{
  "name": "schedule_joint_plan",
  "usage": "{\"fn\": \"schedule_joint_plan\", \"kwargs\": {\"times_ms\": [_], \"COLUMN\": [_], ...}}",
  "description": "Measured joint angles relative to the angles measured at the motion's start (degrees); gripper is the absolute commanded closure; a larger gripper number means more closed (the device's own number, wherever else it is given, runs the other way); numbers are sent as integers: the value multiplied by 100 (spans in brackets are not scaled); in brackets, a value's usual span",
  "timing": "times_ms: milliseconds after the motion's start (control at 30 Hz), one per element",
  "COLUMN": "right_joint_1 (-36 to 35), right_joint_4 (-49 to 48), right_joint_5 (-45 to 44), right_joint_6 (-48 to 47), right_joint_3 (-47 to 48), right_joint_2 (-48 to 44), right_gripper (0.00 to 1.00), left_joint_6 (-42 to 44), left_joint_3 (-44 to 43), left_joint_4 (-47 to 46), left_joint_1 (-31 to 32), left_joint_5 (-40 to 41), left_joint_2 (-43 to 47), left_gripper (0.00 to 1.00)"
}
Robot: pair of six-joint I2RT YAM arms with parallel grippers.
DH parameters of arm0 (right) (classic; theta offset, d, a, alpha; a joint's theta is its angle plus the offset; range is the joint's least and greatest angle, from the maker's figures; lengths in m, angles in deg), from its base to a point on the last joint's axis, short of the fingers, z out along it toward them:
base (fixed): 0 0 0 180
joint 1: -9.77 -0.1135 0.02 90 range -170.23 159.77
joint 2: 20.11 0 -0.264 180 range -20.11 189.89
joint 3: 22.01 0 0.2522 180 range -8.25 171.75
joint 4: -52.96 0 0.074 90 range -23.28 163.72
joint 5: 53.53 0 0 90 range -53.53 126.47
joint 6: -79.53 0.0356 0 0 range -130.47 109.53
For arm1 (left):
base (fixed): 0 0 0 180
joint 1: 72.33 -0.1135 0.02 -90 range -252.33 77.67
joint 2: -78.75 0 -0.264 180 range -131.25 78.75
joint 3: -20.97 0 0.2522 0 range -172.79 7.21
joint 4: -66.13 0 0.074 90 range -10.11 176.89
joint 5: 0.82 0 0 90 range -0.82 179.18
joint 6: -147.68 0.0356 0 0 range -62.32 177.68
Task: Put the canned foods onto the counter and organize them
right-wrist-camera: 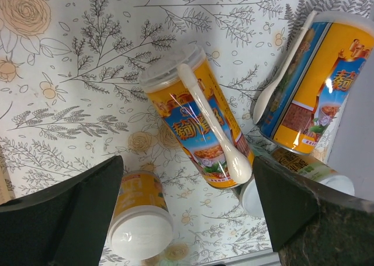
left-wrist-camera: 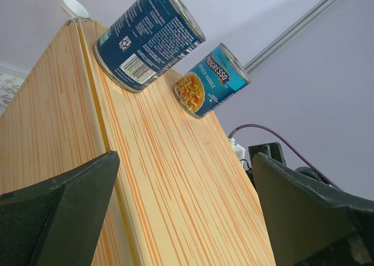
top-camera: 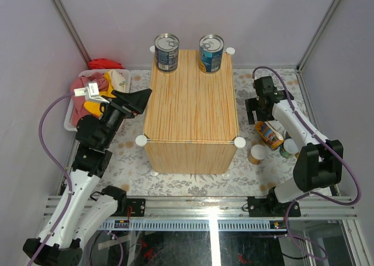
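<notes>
The counter (top-camera: 191, 105) is a light wood-grain box in the middle of the mat. Two blue-labelled cans (top-camera: 166, 52) (top-camera: 211, 53) stand at its far edge; the left wrist view shows them too (left-wrist-camera: 146, 35) (left-wrist-camera: 211, 82). My left gripper (top-camera: 142, 98) is open and empty at the counter's left edge (left-wrist-camera: 186, 158). My right gripper (top-camera: 256, 115) is open and empty above the mat to the right of the counter (right-wrist-camera: 188, 159). Below it an orange-yellow can (right-wrist-camera: 198, 125) lies on its side with a white spoon on it. A small white-lidded can (right-wrist-camera: 140, 216) stands beside it.
One more orange-yellow can lies at the right (right-wrist-camera: 315, 96) (right-wrist-camera: 304, 166), under my right forearm. A white basket (top-camera: 71, 111) with red, pink and yellow cloths sits at the left. Grey walls close in on three sides. The floral mat (top-camera: 128, 161) covers the floor.
</notes>
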Motion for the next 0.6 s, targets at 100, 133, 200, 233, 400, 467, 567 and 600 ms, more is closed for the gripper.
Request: {"fn": "schedule_joint_plan", "kwargs": {"times_ms": [100,133,200,233,400,467,567,600], "right_joint_1": [0,0,0,0,-2,-2,-9,-9], "right_joint_4": [-17,-20,-50,-52,-76,-92,-199,-238], "right_joint_5": [-2,-2,-9,-13,-85,-160,-369,-463], "right_joint_6": [0,0,0,0,0,2,-2,-2], "right_joint_3": [-48,-68,-129,-173,-363,-380,-380,-380], "right_joint_2": [103,151,275,350,697,837,1008,1045], "right_gripper": [1,0,1,1,0,1,1,1], "left_joint_6": [4,4,4,4,4,4,9,11], "left_joint_3": [0,0,-2,-4,-7,-11,-26,-31], "left_joint_4": [2,2,-2,-4,-13,-13,-11,-13], "left_joint_1": [0,0,0,0,0,0,0,0], "left_joint_5": [0,0,0,0,-2,-2,0,0], "left_joint_2": [-4,-11,-39,-55,-179,-216,-247,-254], "left_gripper": [3,3,3,3,3,3,3,3]}}
